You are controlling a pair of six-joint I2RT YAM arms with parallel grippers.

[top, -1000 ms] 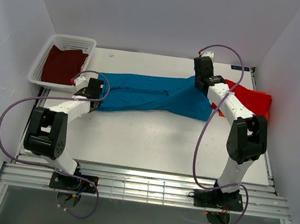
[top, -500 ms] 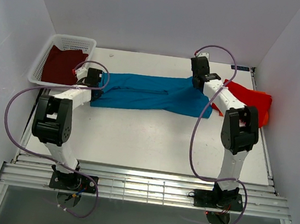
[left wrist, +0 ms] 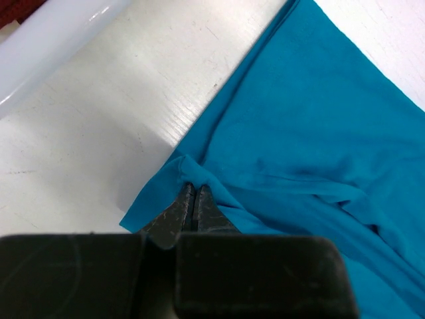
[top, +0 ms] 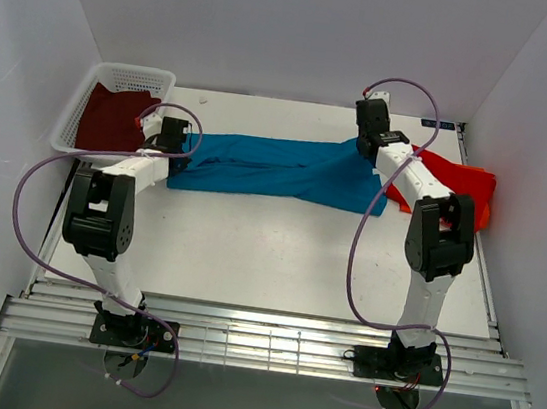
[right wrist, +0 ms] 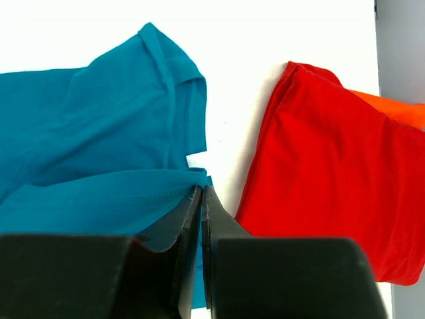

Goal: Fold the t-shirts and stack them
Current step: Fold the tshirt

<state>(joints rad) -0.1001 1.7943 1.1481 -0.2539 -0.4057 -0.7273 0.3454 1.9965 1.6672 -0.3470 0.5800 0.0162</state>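
Note:
The teal-blue t-shirt (top: 278, 168) lies folded lengthwise across the back of the table. My left gripper (top: 174, 131) is shut on its left corner; in the left wrist view the fingertips (left wrist: 193, 189) pinch a fold of the teal cloth (left wrist: 312, 133). My right gripper (top: 370, 116) is shut on its right end; in the right wrist view the tips (right wrist: 200, 190) pinch the teal hem (right wrist: 99, 133). The red-orange t-shirt (top: 458, 183) lies folded at the right, also in the right wrist view (right wrist: 332, 179). The dark maroon t-shirt (top: 109, 114) lies in the basket.
A white mesh basket (top: 134, 74) stands at the back left corner, its rim (left wrist: 60, 30) close to my left gripper. White walls enclose the table on three sides. A metal rail (top: 265, 345) runs along the near edge.
My left gripper has moved toward the back of the table with the teal shirt's left corner.

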